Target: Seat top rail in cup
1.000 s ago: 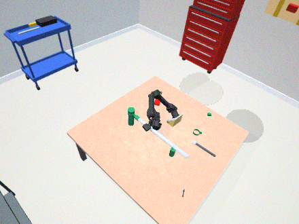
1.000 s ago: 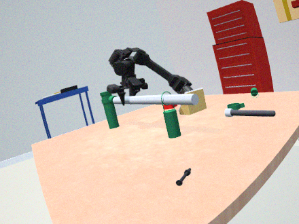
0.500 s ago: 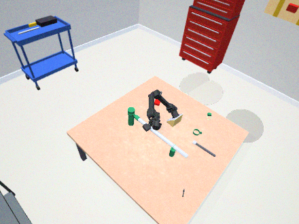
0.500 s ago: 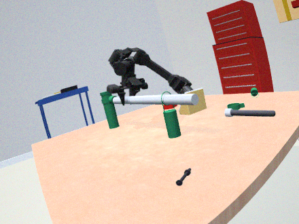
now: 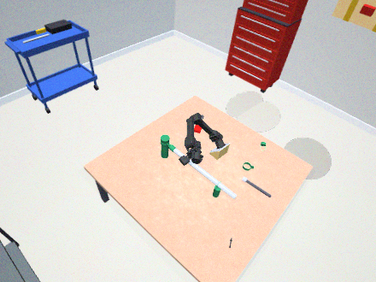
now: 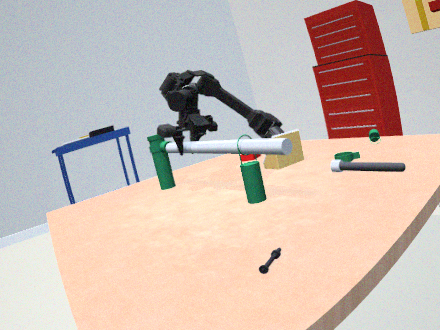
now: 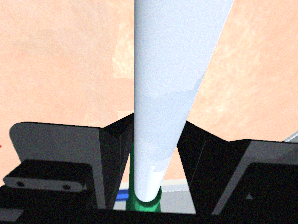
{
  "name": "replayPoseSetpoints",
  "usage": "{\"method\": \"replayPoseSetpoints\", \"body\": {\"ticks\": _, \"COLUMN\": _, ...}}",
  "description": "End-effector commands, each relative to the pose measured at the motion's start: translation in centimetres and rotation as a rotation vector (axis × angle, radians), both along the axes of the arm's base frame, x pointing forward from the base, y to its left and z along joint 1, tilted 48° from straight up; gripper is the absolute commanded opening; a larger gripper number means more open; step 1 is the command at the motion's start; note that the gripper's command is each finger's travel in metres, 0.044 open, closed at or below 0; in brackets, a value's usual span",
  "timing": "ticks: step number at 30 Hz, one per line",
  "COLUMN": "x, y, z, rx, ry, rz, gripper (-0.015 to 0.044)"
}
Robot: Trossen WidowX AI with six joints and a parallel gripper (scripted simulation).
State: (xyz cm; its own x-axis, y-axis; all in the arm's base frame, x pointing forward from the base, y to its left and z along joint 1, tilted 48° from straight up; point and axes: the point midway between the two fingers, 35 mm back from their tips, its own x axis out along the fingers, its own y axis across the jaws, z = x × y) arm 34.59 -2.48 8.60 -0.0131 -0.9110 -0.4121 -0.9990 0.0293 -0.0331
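The white rail [image 5: 209,175] [image 6: 215,146] [image 7: 165,75] runs level from the big green post [image 5: 165,151] [image 6: 164,174] through the loop cap's thin ring [image 6: 244,136] above the short post [image 5: 216,192] [image 6: 253,184]. Its far end meets the green rail-end cup [image 5: 172,147] [image 6: 163,146] [image 7: 148,206], whose rim shows around it in the wrist view; how deep it sits is hidden. The cup hangs on the brace band close under the post cap [image 5: 165,138]. My gripper [image 5: 190,161] [image 6: 188,146] [image 7: 155,118] is shut on the rail, a short way from the cup.
A tan block [image 5: 220,151] [image 6: 285,151] and a red block [image 5: 197,128] stand behind the rail. A green ring clamp [image 5: 248,167] [image 6: 346,156], a dark rod [image 5: 258,188] [image 6: 375,166] and a small green cap [image 5: 263,144] [image 6: 374,135] are to the right. A black bolt [image 5: 231,243] [image 6: 270,261] lies at the front.
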Motion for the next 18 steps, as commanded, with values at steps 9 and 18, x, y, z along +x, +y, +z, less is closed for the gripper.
{"method": "replayPoseSetpoints", "body": {"ticks": 9, "x": 0.0, "y": -0.02, "z": 0.05, "rx": 0.0, "ry": 0.0, "rz": 0.0, "gripper": 0.0}}
{"method": "replayPoseSetpoints", "body": {"ticks": 18, "x": 0.03, "y": -0.06, "z": 0.34, "rx": 0.0, "ry": 0.0, "rz": 0.0, "gripper": 0.0}}
